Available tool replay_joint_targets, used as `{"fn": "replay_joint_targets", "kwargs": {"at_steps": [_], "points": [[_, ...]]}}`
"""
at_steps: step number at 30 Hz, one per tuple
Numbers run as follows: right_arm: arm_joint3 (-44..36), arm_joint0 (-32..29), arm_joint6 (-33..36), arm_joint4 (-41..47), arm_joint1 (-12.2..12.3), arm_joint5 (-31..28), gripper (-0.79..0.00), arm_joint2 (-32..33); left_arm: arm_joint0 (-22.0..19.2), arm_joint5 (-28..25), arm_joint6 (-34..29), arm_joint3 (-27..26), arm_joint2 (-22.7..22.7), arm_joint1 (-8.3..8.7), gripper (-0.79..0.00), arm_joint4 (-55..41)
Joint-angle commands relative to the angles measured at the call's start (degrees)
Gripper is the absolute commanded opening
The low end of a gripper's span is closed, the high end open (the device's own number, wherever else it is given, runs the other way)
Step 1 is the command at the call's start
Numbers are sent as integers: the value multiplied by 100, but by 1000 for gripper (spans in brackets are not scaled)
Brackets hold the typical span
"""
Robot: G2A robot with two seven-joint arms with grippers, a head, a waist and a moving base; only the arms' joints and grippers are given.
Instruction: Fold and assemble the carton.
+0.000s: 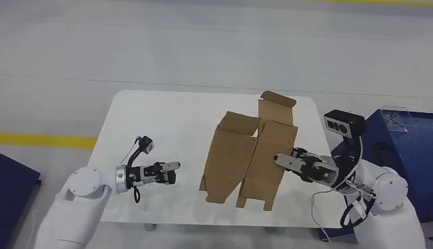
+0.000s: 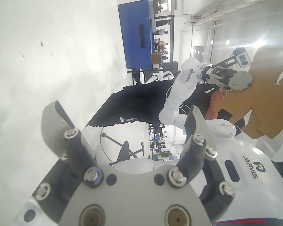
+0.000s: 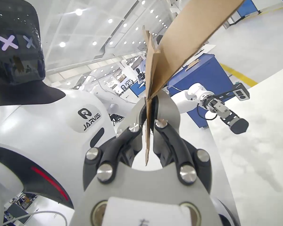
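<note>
A brown cardboard carton [image 1: 247,160], flattened with flaps spread, is held up above the right half of the white table [image 1: 169,120]. My right gripper [image 1: 279,160] is shut on its right edge; the right wrist view shows the card [image 3: 149,76] pinched between the pads [image 3: 136,116]. Over the table's left front part my left gripper [image 1: 174,172] is open and holds nothing, a short way left of the carton. Its spread fingers [image 2: 59,118] show in the left wrist view, with the carton [image 2: 261,90] and right gripper [image 2: 238,82] farther off.
A blue cabinet [image 1: 399,147] stands just right of the table, with a clear stand [image 1: 396,117] on it. The floor beyond has yellow lines [image 1: 40,141]. Bare table lies behind and left of the carton.
</note>
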Motion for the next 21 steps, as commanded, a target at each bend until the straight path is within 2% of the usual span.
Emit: {"fn": "replay_joint_targets", "kwargs": {"at_steps": [1,8,10,16,18,21], "points": [[0,0,2,3,0,3,-785,1,0,0,0,0,0,0,0,0],[0,0,2,3,0,3,-785,1,0,0,0,0,0,0,0,0],[-41,-54,-200,291,-3,317,-785,-21,0,0,0,0,0,0,0,0],[112,-9,-72,2752,-6,1765,-785,70,0,0,0,0,0,0,0,0],[160,-33,72,3768,-11,2692,-785,-52,0,0,0,0,0,0,0,0],[250,-23,-97,5093,-8,4283,-785,-241,0,0,0,0,0,0,0,0]]}}
